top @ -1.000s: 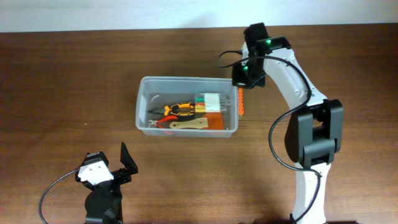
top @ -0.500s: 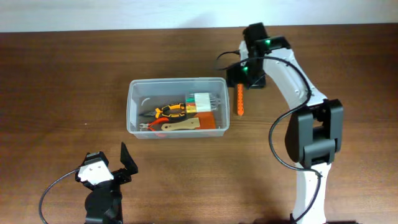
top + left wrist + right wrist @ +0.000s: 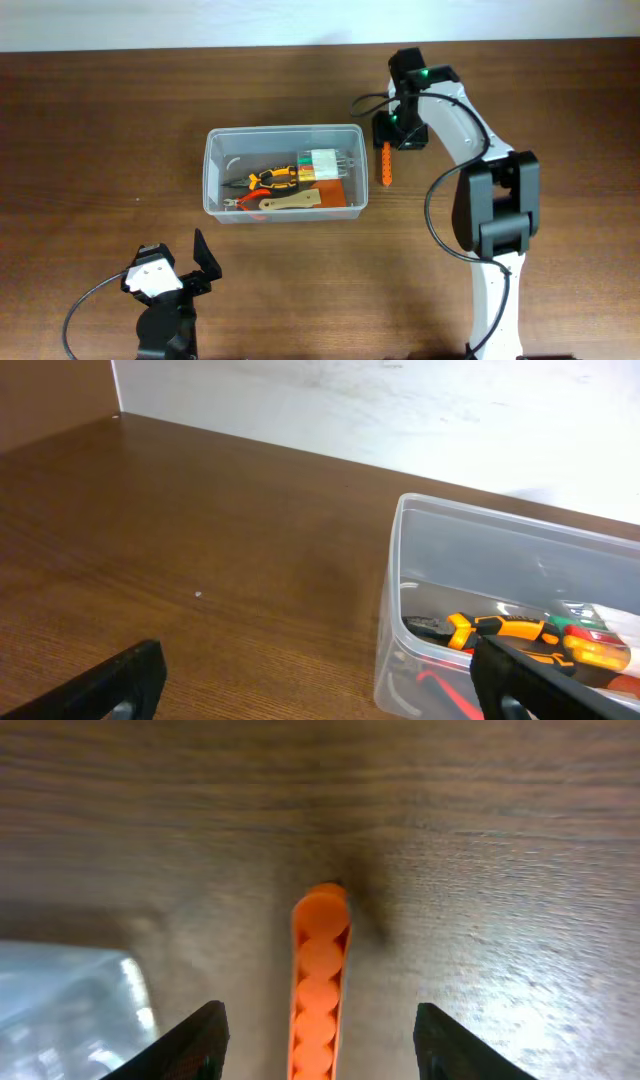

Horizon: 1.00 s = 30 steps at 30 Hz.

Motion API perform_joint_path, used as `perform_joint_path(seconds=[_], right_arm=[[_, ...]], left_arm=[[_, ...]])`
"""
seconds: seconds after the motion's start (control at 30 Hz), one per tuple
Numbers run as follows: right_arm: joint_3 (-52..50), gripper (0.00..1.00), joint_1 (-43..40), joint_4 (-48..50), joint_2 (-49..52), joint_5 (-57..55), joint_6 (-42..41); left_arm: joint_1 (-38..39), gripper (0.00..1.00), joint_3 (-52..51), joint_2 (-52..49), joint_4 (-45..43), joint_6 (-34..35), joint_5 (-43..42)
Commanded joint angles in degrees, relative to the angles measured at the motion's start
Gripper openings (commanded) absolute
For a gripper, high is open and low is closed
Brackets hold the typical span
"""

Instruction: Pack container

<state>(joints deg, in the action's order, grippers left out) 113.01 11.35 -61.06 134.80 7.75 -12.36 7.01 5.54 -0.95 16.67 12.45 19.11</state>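
The container [image 3: 285,172], a clear plastic bin, stands mid-table holding orange-and-black pliers [image 3: 272,179], a tan flat tool [image 3: 300,202] and a green-and-white pack [image 3: 328,163]. Just right of it an orange ridged tool [image 3: 386,163] lies on the wood. My right gripper [image 3: 390,135] hovers over that tool's far end. In the right wrist view the orange tool [image 3: 320,980] runs between the spread fingers [image 3: 200,1042] of my open right gripper [image 3: 320,1045], touching neither. My left gripper [image 3: 178,268] rests open near the front edge. In the left wrist view it [image 3: 315,690] faces the container [image 3: 480,560].
A white wall [image 3: 400,410] borders the table's far edge. The right arm's base column [image 3: 495,290] stands at the front right, its cable looping beside it. The left arm's cable [image 3: 85,310] curls at the front left.
The container has shifted left, away from the orange tool that stood at its right rim. My right gripper opened, and the tool now lies on the table. The left arm is unmoved.
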Motion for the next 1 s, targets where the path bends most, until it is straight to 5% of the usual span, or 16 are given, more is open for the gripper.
perform_joint_path(seconds=[0.0,0.3,0.7,0.87,0.97], right_arm=[[-0.2,0.59,0.3,0.0,1.6,-0.9,-1.7],[-0.5,0.06,0.2,0.0,2.2,-0.9,-1.7],[9.4,0.04,-1.9,-8.7,-10.4,-2.1,-0.3],[12.3,0.04,3.0,-7.0,-18.5,1.6,9.0],[12.3,0.04,8.2,-6.0,-19.8,5.8,21.6]], left_arm=[[0.2,0.99,-0.2,0.3,0.0,-0.5,0.2],[0.2,0.99,-0.2,0.3,0.0,-0.5,0.2],[0.2,0.99,-0.2,0.3,0.0,-0.5,0.2],[0.2,0.99,-0.2,0.3,0.0,-0.5,0.2],[0.2,0.99,-0.2,0.3,0.0,-0.5,0.2]])
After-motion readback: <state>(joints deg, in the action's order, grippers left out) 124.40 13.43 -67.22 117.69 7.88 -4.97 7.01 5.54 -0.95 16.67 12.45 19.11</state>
